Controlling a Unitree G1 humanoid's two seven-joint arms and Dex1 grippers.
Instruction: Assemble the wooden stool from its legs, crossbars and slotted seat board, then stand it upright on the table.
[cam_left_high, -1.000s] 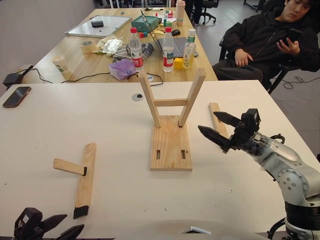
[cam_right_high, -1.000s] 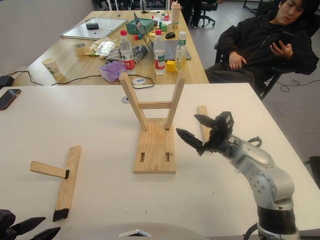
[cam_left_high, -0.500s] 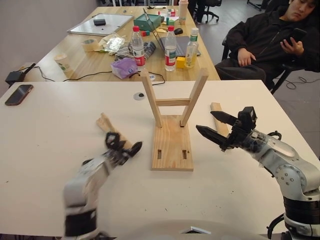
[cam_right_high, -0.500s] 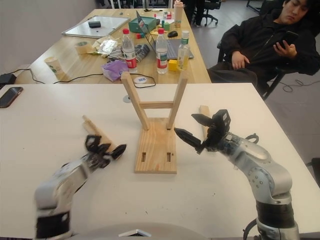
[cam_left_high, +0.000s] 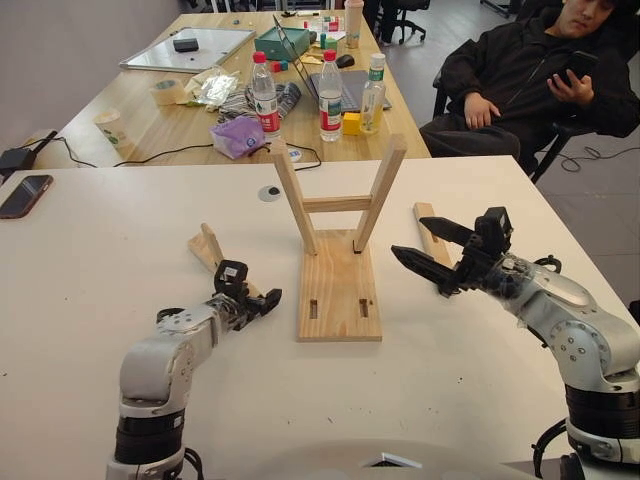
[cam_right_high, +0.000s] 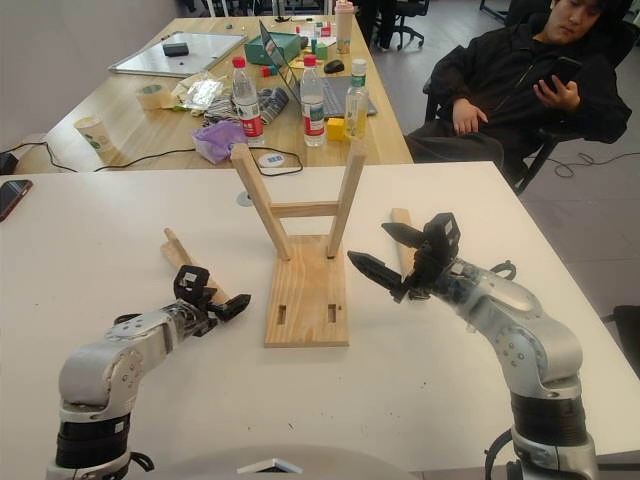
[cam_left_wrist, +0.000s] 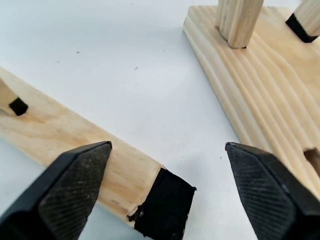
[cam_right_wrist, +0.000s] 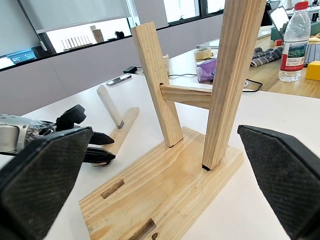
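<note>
pale slotted seat board (cam_left_high: 340, 295) with two splayed legs (cam_left_high: 383, 195) and crossbar (cam_left_high: 337, 204) — left gripper (cam_left_wrist: 167, 145) and right gripper (cam_left_high: 408, 236) both open-fingered

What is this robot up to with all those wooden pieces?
Assembly is half done. The pale wooden slotted seat board lies flat on the white table with two legs and a crossbar standing in its far slots. The left tool is open at a loose black-tipped wooden leg; the right tool hovers open beside the board.
</note>
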